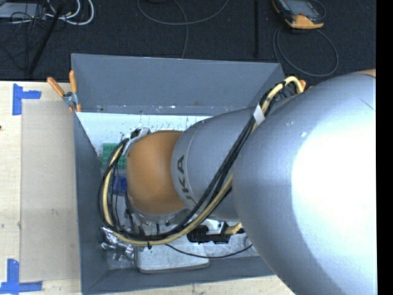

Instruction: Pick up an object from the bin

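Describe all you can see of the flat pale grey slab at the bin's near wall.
The slab is thin, pale grey and matt, with a rounded right end. It lies flat on the floor of the bin, lengthwise along the near wall. The arm's cables pass over its far edge and hide part of it.

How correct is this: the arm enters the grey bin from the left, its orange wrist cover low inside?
One point is wrong: in the camera view the arm enters the grey bin from the right. Its orange wrist cover is low inside.
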You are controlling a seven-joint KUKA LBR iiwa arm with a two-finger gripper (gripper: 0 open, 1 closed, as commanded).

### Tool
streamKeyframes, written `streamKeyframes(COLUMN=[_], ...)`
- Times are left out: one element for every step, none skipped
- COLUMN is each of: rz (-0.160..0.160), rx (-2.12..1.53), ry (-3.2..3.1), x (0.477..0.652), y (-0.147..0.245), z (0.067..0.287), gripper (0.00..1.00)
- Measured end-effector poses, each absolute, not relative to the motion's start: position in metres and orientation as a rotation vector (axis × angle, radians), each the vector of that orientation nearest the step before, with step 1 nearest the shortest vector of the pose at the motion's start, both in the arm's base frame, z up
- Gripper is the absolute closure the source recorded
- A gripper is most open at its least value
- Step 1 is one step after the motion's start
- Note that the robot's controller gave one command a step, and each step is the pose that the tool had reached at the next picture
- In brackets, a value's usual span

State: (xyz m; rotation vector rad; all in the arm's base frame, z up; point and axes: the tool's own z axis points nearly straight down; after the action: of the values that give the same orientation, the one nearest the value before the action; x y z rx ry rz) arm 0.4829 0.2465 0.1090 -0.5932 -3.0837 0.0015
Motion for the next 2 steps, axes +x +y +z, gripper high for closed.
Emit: streamKeyframes(rz=[0.001,0.0], rx=[-0.957,-0.962], ry=[-2.99,-2.988], x=[0.4798,0.4799], y=[0.2307,0.2305], z=[0.0702,0.0703], gripper=[0.0,0.0])
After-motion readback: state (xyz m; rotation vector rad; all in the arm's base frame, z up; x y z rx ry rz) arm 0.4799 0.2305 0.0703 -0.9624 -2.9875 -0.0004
